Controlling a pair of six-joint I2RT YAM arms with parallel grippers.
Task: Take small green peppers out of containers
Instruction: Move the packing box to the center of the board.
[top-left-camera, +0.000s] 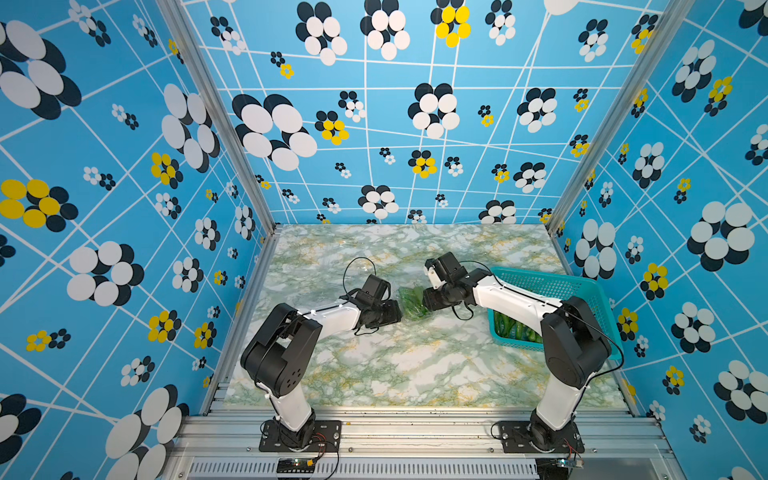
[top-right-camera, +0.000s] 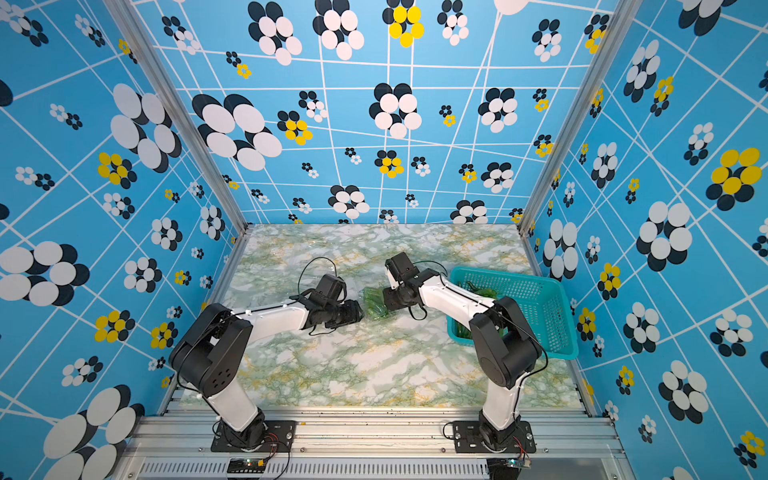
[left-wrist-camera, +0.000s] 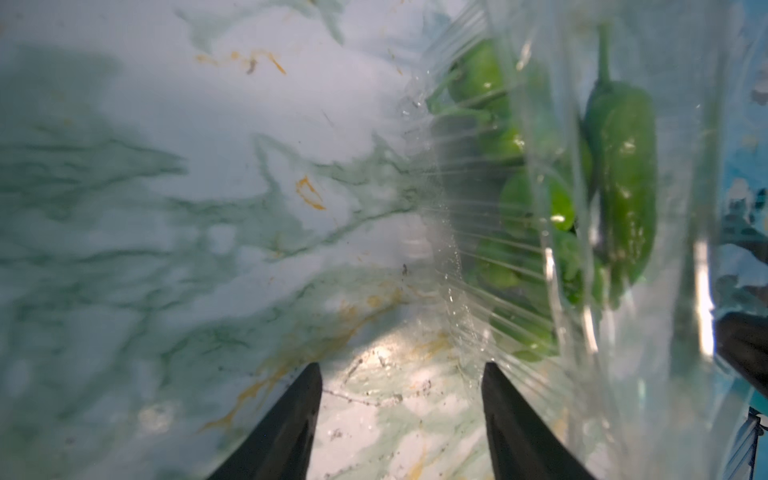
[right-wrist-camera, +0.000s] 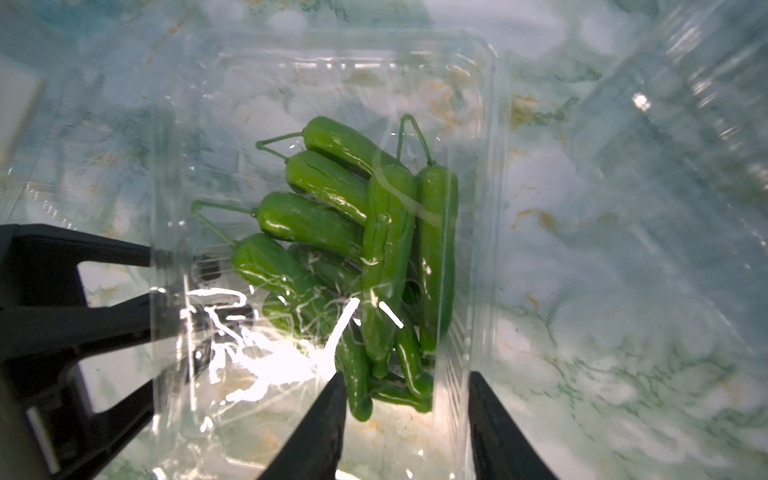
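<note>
A clear ribbed container (top-left-camera: 410, 305) lies mid-table between both arms, with a bunch of small green peppers (right-wrist-camera: 365, 249) inside it. My right gripper (right-wrist-camera: 405, 382) is open and straddles the container's side wall (right-wrist-camera: 451, 365), one finger over the peppers and the other outside. My left gripper (left-wrist-camera: 402, 370) is open at the container's opposite side. Only bare table shows between its fingers, and one fingertip (left-wrist-camera: 494, 374) sits against the ribbed wall (left-wrist-camera: 453, 249). The peppers (left-wrist-camera: 623, 166) show through that plastic. Both top views show the grippers meeting at the container (top-right-camera: 374, 305).
A teal perforated basket (top-left-camera: 552, 279) stands at the right edge, partly under my right arm, with more green peppers (top-left-camera: 513, 328) in it. Faint clear plastic (right-wrist-camera: 685, 83) lies beyond the container. The marble-patterned table (top-left-camera: 395, 365) spreads toward the front rail.
</note>
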